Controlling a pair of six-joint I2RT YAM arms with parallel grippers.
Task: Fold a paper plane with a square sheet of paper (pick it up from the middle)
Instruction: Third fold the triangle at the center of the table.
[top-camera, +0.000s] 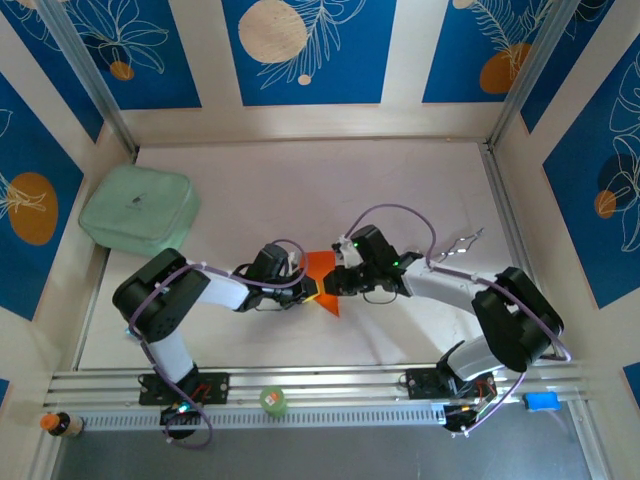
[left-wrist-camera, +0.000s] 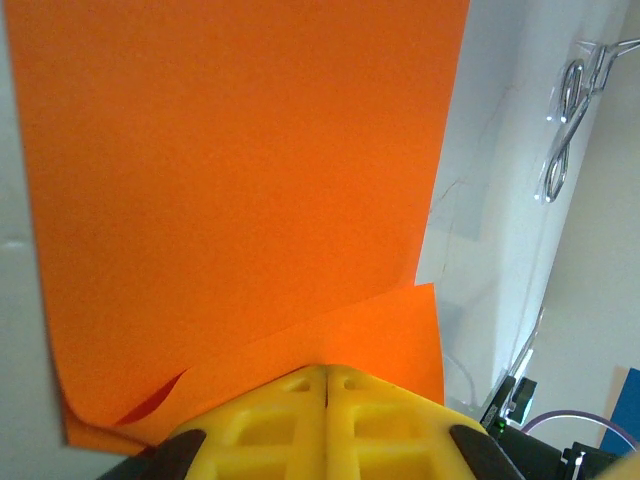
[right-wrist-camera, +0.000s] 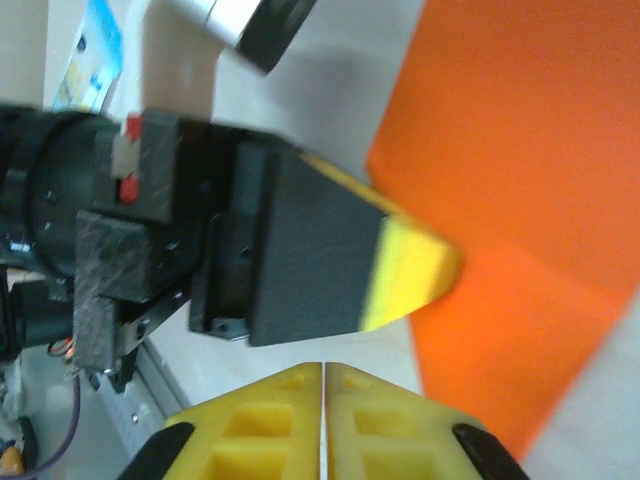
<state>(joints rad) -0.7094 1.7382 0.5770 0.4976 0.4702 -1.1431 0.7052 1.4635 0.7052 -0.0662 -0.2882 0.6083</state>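
- The left gripper (left-wrist-camera: 325, 385) is clenched, its yellow fingers pressed together with the tips at the folded edge of the square sheet of paper (left-wrist-camera: 230, 180). Whether the paper is pinched cannot be told.
- The right gripper (right-wrist-camera: 323, 375) is clenched too, with nothing between its fingers, just beside the sheet.
- The orange sheet lies mid-table (top-camera: 300, 190) between both grippers, with one flap folded over.
- A pale green pad (top-camera: 138, 208) sits far left, well apart.

Blue leaf-patterned wall panels (top-camera: 300, 50) around a white tabletop (top-camera: 300, 180), bright even light
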